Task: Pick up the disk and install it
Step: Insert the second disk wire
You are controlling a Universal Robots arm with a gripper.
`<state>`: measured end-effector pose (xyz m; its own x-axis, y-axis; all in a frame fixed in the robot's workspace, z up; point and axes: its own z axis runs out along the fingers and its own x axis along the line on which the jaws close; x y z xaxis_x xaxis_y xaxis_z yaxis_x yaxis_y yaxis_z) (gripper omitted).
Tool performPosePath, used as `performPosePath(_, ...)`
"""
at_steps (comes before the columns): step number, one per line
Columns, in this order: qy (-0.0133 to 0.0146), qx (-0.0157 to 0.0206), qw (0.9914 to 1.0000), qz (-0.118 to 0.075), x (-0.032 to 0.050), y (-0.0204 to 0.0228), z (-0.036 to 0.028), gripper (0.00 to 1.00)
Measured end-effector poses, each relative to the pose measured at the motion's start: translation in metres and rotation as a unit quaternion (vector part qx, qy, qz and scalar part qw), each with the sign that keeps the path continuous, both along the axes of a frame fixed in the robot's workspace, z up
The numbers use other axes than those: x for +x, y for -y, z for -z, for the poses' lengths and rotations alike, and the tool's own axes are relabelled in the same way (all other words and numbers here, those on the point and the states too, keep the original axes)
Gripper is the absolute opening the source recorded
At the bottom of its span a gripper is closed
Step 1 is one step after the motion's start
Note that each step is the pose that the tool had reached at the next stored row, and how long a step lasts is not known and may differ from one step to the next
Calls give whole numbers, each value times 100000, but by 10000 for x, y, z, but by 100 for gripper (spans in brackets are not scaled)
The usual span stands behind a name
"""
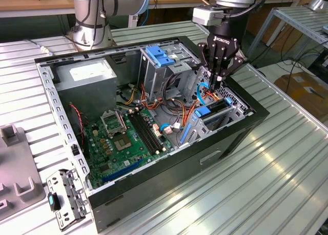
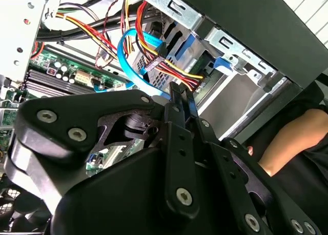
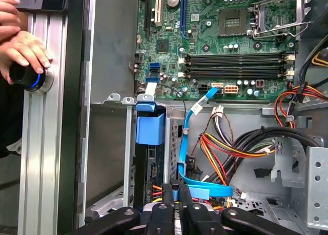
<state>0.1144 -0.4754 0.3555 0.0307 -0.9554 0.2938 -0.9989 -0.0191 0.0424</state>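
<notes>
- Ribbed aluminium bench (image 1: 287,163) carries an open black computer case (image 1: 241,130) lying on its side; workshop tables stand behind.
- Disk: flat drive with blue plastic rails and end handle (image 1: 205,112), seated edge-up in the grey metal drive cage (image 1: 228,114) at the case corner on the exterior view's right. In the first wrist view its blue handle (image 3: 150,127) stands at the cage mouth, beside the green motherboard.
- Black robot tool (image 1: 219,81) hangs just above that cage, behind the disk's handle. Its fingers look nearly closed in both wrist views (image 2: 179,104) (image 3: 179,191), tips down among the cables, the light blue data cable pinched between them.
- Light blue flat data cable (image 3: 192,142) loops from the motherboard down to the fingertips; a bundle of red, yellow and orange power wires (image 3: 225,148) lies next to it.
- Green motherboard (image 1: 128,137) covers the case floor, with black memory slots (image 1: 146,132) and a bare square processor socket (image 1: 113,123).
- Grey boxy power supply with a white label (image 1: 87,73) sits in the far corner on the exterior view's left.
- Second, upper metal bay with a blue plastic latch (image 1: 161,55) stands by the tool.
- Person's hand (image 3: 23,55) grips a black knob with a blue ring (image 3: 28,78) on the bench rail outside the case.
- Small grey metal bracket with a teal tab (image 1: 64,199) lies on the bench near the case's front corner.
</notes>
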Motion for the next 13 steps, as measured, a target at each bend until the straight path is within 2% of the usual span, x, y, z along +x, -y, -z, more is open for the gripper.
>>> performPosePath(13, -1, 3, 100000, -172, 0, 0, 1, 16)
